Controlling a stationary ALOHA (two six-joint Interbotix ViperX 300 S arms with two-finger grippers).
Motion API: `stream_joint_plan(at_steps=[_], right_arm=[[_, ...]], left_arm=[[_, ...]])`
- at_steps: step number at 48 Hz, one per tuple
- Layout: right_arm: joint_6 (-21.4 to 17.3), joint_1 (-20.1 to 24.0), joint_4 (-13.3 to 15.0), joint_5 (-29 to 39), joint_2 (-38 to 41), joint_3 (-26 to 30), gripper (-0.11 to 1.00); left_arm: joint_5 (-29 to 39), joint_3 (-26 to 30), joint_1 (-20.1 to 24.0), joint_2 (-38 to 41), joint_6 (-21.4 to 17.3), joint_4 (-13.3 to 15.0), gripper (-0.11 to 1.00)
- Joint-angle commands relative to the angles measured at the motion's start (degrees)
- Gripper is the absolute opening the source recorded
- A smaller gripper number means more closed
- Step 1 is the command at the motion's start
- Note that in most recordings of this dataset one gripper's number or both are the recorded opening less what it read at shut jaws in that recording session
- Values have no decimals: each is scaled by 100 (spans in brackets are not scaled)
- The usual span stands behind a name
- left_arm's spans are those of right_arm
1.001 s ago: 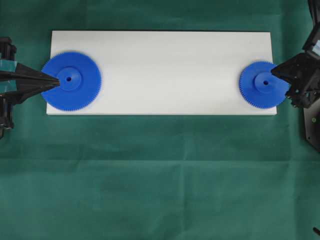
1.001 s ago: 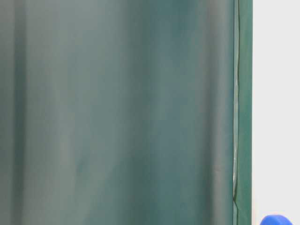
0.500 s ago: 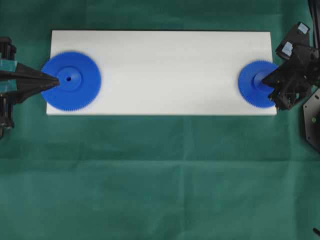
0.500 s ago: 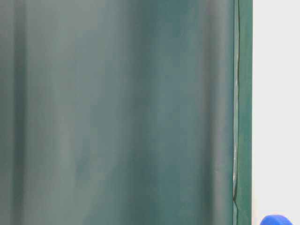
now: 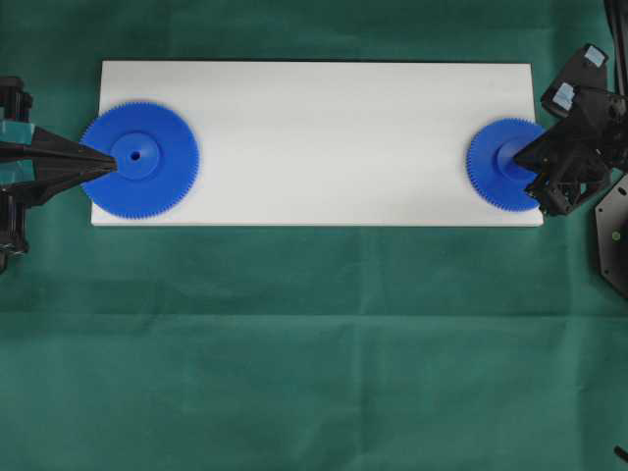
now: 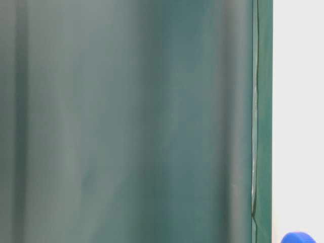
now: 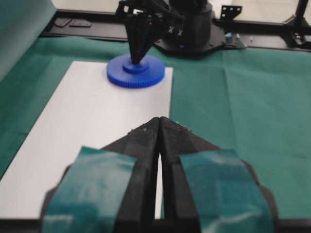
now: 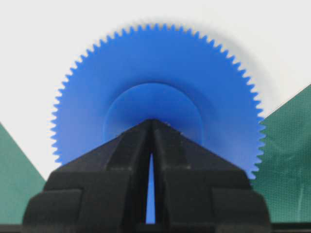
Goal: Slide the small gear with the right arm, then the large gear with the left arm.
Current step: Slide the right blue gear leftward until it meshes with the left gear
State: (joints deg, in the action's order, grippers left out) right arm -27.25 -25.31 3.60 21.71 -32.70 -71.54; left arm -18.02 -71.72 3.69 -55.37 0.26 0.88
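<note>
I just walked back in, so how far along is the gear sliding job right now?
Nothing looks done: the small gear sits at the right end of the white board, the large gear at its left end. In hand: the right gripper, closed, tip on the small gear's hub. Left: both slides; the left gripper, closed, points at the large gear's hub.

Two gears (image 5: 140,159), two grippers (image 5: 110,159).

Small gear (image 5: 504,165): blue toothed disc, raised round hub, flat at the white board's (image 5: 324,137) right end, rim reaching the edge. Large gear (image 5: 140,159): wider blue toothed disc, small centre hole, flat at the left end, rim overhanging the board's left edge.
</note>
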Motion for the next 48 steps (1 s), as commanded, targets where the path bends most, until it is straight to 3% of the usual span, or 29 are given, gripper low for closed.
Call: stream_joint_plan(at_steps=[1, 12, 21, 30, 48], right_arm=[[0, -18, 9, -9, 97, 44, 50], [0, 149, 18, -642, 853, 334, 50], [35, 369, 53, -1072, 2030, 1055, 50], [44, 650, 211, -1213, 3243, 2136, 50], [44, 1257, 633, -1002, 5326, 4957, 50]], left_arm=[[-53, 70, 26, 26, 9, 9, 0], [-79, 88, 26, 97, 9, 9, 0], [-79, 70, 26, 97, 44, 9, 0], [-79, 53, 26, 97, 70, 9, 0], [-79, 9, 18, 88, 70, 9, 0]])
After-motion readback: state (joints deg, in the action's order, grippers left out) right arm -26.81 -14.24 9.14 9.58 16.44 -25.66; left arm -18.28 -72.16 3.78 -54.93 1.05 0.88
